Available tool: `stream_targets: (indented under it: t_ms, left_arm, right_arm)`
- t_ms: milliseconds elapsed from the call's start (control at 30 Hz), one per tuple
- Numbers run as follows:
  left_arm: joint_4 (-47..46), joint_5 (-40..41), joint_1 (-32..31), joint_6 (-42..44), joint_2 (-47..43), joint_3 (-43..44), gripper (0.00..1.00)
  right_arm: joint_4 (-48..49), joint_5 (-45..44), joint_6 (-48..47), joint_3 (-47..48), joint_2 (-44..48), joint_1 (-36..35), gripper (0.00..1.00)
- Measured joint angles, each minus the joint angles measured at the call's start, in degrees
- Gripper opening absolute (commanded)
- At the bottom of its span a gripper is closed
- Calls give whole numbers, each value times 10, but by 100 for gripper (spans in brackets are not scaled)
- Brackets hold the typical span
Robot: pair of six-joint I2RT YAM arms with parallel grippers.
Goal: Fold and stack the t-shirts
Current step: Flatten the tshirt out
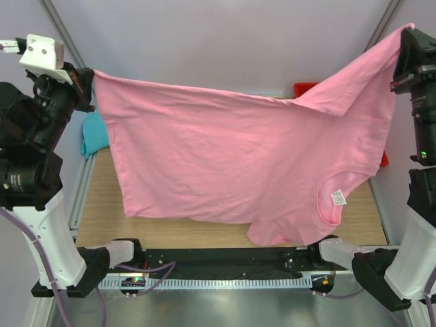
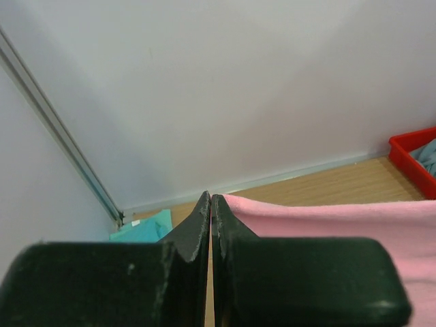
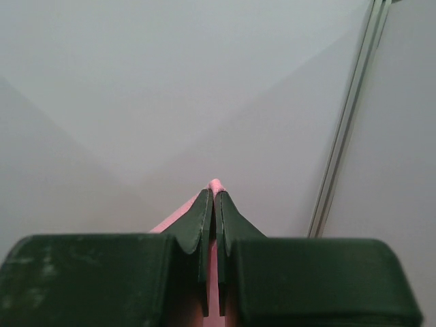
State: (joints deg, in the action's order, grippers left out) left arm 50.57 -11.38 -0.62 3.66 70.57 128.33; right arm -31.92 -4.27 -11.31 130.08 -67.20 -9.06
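Note:
The pink t-shirt (image 1: 231,157) hangs spread wide in the air above the table, held at two corners. My left gripper (image 1: 87,85) is shut on its upper left corner; in the left wrist view the gripper (image 2: 210,199) pinches the pink cloth (image 2: 340,218). My right gripper (image 1: 407,35) is shut on the upper right corner; in the right wrist view the gripper (image 3: 215,195) has pink cloth (image 3: 216,183) poking out at the tips. The neck opening with its white label (image 1: 337,197) hangs at the lower right. A teal t-shirt (image 1: 94,133) lies at the table's left edge, also in the left wrist view (image 2: 143,230).
A red bin (image 1: 304,88) stands at the back right, mostly hidden behind the shirt; in the left wrist view the bin (image 2: 409,158) holds grey-blue cloth (image 2: 426,154). The wooden table (image 1: 102,204) shows below the shirt. White walls and metal frame rails surround the workspace.

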Motion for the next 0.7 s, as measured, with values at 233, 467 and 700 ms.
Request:
stream_targets:
  t_ms: [233, 467, 700]
  left_arm:
    - [-17, 14, 0, 9, 31, -69, 0]
    - [-14, 24, 0, 14, 43, -68, 0]
    - [-9, 24, 0, 14, -25, -66, 0]
  right_arm:
    - [7, 6, -9, -70, -35, 1, 1]
    - [-3, 13, -8, -75, -70, 2, 1]
    - [-7, 26, 2, -99, 7, 2, 1]
